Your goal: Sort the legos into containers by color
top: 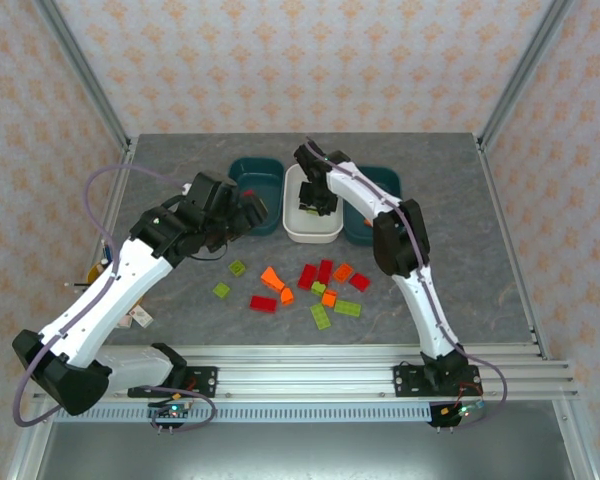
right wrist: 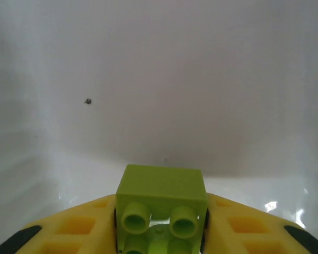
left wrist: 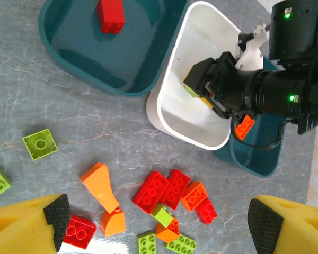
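Right pincer [right wrist: 161,233] clamping green lego [right wrist: 161,190] inside white tub [right wrist: 148,79], left pincer [left wrist: 159,225] spread wide.

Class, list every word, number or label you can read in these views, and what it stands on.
None can be read.
The legos, the white tub and the teal tubs show no writing.
The small pale item at far left is too small to read.

We see a grey stony table [top: 480,250], pale walls with little orange flowers [top: 280,60] behind it, shiny metal posts [top: 85,70] at the back corners, a long silver rail [top: 310,370] along the near edge, a small white thing [top: 138,319] on the left.
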